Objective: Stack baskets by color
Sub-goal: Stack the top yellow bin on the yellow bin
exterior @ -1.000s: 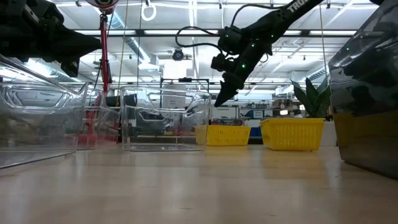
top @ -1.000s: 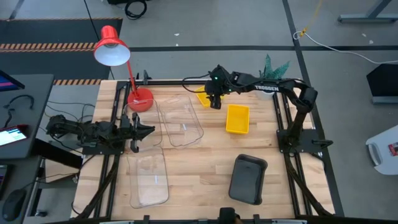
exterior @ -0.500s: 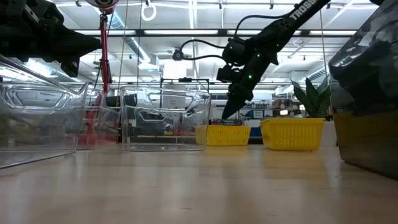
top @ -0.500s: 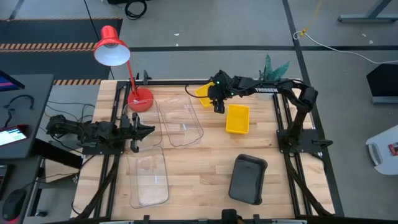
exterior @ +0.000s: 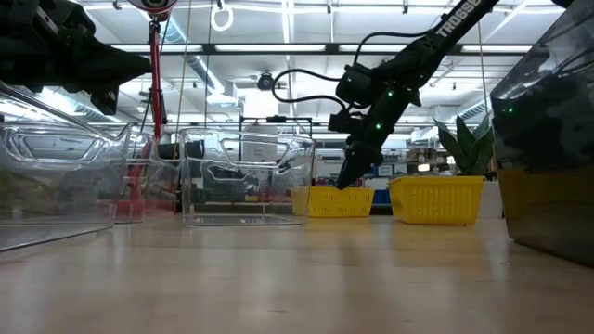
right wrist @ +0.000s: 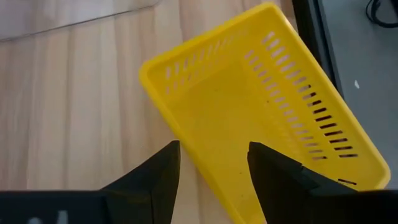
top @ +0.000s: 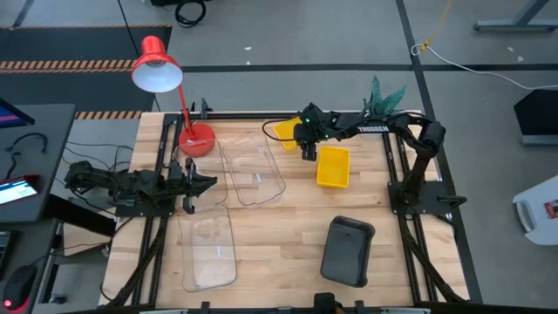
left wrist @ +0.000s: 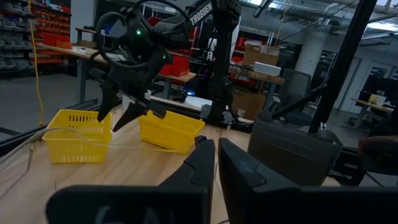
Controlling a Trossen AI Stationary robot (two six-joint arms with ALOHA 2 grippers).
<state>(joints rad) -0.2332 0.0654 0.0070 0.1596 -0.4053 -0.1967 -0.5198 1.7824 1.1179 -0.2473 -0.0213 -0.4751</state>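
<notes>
Jaws of the right gripper (right wrist: 211,180) stand apart with nothing between them, poised over one side wall of a small bright yellow slotted plastic basket (right wrist: 261,118); in the high view that gripper (top: 307,153) sits in the upper middle of the frame, between this far yellow basket (top: 285,131) and a second yellow basket (top: 332,166) just to its right. The left gripper (left wrist: 214,155) waits at the left edge of the table with its fingers almost together and empty. Three larger clear transparent plastic baskets lie left of centre, two side by side and one below, and a dark grey plastic basket (top: 347,250) rests at the lower right of the wooden table (top: 279,235). The yellow basket looks thin-walled and light, stiff enough to keep its shape yet likely to flex a little at the rim, and its smooth plastic could slide on the wood if nudged sideways. A sound hold would probably be a pinch on one wall, one finger inside and one outside, near the middle of a side so it hangs level. Its slotted walls may offer some purchase, while the rounded corners seem a poorer place to grip.
</notes>
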